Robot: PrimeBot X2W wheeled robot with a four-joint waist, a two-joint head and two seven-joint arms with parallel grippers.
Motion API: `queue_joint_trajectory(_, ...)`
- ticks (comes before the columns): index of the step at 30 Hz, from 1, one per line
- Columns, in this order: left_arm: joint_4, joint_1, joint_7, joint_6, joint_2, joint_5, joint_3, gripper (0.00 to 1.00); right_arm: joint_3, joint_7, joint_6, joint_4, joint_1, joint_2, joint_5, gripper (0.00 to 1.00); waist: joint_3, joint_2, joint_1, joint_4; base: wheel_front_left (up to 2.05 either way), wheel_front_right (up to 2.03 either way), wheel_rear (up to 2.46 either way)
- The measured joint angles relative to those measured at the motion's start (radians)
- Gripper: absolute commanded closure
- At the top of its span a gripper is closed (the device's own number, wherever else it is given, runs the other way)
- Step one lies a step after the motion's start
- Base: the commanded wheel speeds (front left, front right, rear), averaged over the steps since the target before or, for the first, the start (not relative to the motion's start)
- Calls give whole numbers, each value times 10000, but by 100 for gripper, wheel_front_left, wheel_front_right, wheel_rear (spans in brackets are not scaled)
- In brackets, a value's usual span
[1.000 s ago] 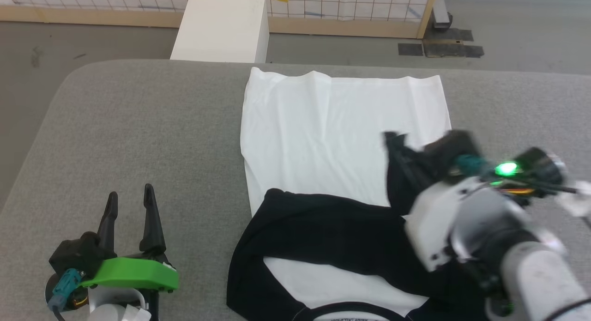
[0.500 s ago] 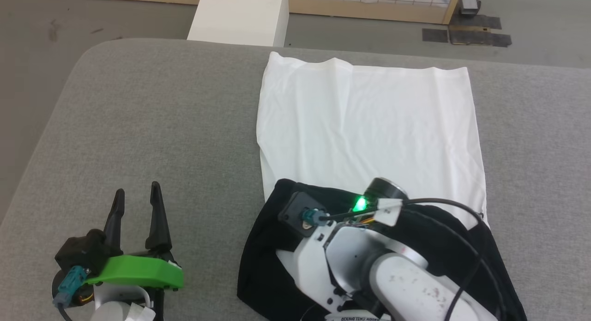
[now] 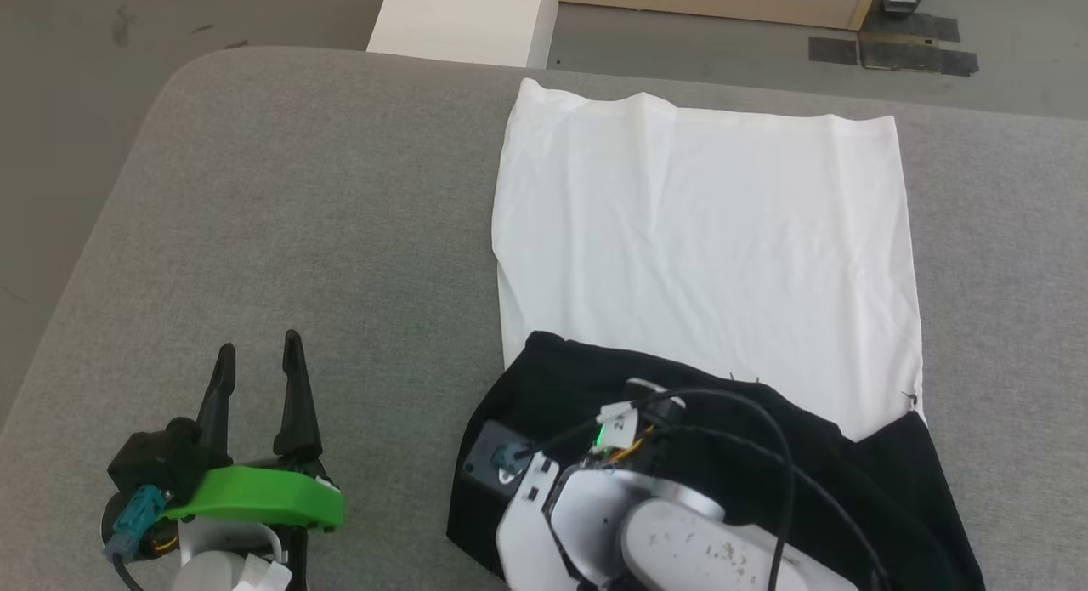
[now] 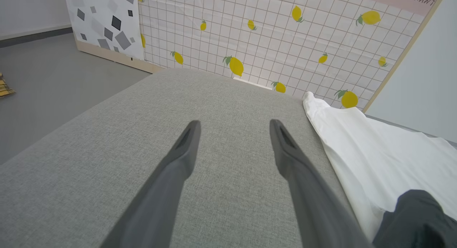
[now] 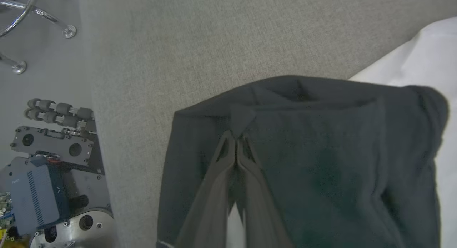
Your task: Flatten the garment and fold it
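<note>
The garment (image 3: 705, 242) lies flat on the grey table (image 3: 297, 191), white body toward the far side, black sleeves folded across its near part. My right gripper (image 5: 235, 138) is shut on a pinch of the black sleeve (image 5: 321, 141) near the sleeve's end, over the garment's left near corner. In the head view my right wrist (image 3: 646, 531) covers that spot above the black sleeve (image 3: 552, 378). My left gripper (image 3: 259, 349) stands open over bare table, left of the garment (image 4: 375, 148), holding nothing. The left gripper (image 4: 234, 125) points at the far edge.
A white box (image 3: 463, 17) stands on the floor beyond the table, beside a wood-framed lemon-print panel (image 4: 250, 34). The table's rounded left corner (image 3: 170, 72) drops to grey floor. Below the near edge are my base (image 5: 53, 169) and chrome chair legs (image 5: 35, 16).
My right arm has carried the black sleeve from the garment's right side across to its left near corner. The head camera has tilted down. The left gripper has stayed put.
</note>
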Motion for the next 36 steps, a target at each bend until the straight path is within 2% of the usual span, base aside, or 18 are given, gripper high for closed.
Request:
queue_joint_trajectory(4,8,-6,0,0,-4,-4,-2,0,428,136,2,376,-35,15,470,100,24,0,0,9,0,0,0)
queue_joint_trajectory(5,10,-7,0,0,-4,-12,-4,0,464,151,0,447,-42,15,589,88,22,0,0,3,0,0,0)
queue_joint_trajectory(6,12,-7,0,0,-4,-13,-2,0,506,174,0,472,-56,12,685,13,16,0,0,-5,0,0,0)
queue_joint_trajectory(7,15,-7,0,0,-6,-12,4,0,466,167,2,476,-57,15,851,0,6,0,0,-21,0,0,0)
queue_joint_trajectory(10,42,-7,0,0,-8,-12,0,0,211,-211,2,240,-68,13,1262,0,-55,0,0,-69,0,0,0)
queue_joint_trajectory(14,52,3,0,0,-12,-6,4,0,-809,-1308,0,-644,-58,21,1641,0,-215,0,0,-157,0,0,0)
queue_joint_trajectory(19,104,21,0,0,2,10,36,0,-2824,-2805,0,-2036,405,27,1375,0,-456,0,0,-351,0,0,0)
queue_joint_trajectory(25,194,130,0,-4,46,21,10,0,-5559,-4050,0,-3505,2045,-25,251,0,-772,0,0,-704,0,0,0)
queue_joint_trajectory(32,370,158,4,-52,100,19,-150,0,-8176,-5139,0,-3868,3730,4,-391,0,-1100,0,0,-1096,0,0,0)
queue_joint_trajectory(36,430,-12,121,-100,245,27,-343,0,-9047,-5586,0,-3791,4190,8,-456,0,-1136,0,0,-1340,0,0,0)
